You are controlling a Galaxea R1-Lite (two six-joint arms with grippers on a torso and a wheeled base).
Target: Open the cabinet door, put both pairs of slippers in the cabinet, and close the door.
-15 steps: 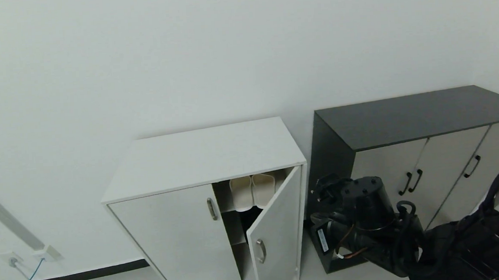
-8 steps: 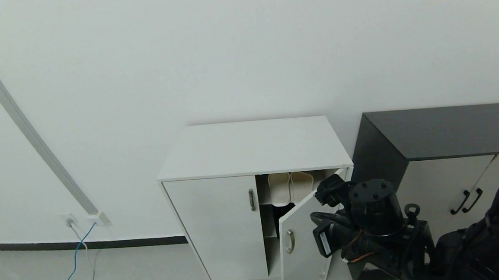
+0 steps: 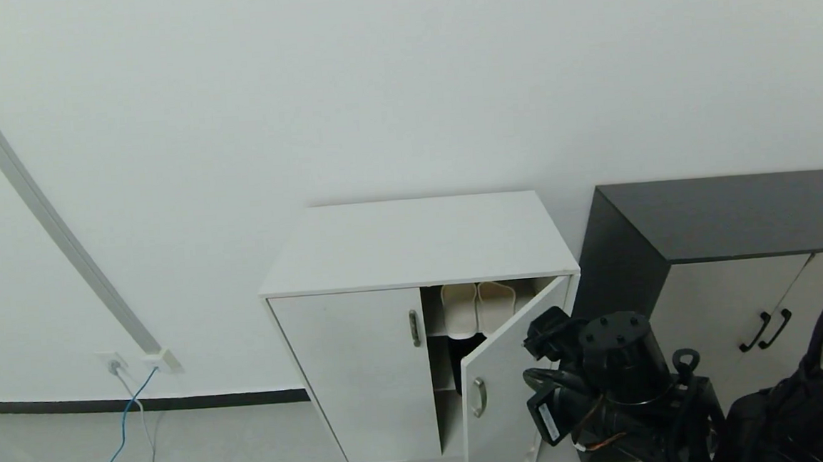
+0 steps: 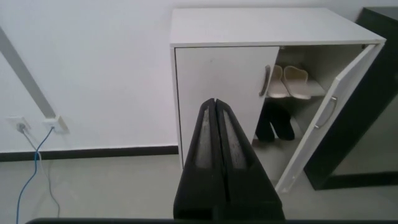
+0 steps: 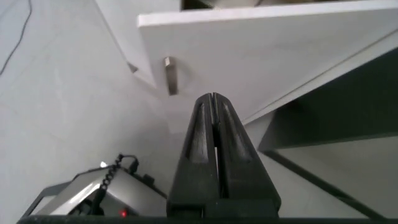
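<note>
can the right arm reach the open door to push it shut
Probably yes. The shut right gripper sits just off the outer face of the open door, and nothing stands between them.

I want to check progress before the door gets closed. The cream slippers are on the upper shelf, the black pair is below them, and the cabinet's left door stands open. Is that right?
Not quite. The open door is the right one, and the left door is shut, as the head view shows. The rest holds: the cream slippers sit above and the black pair below.
</note>
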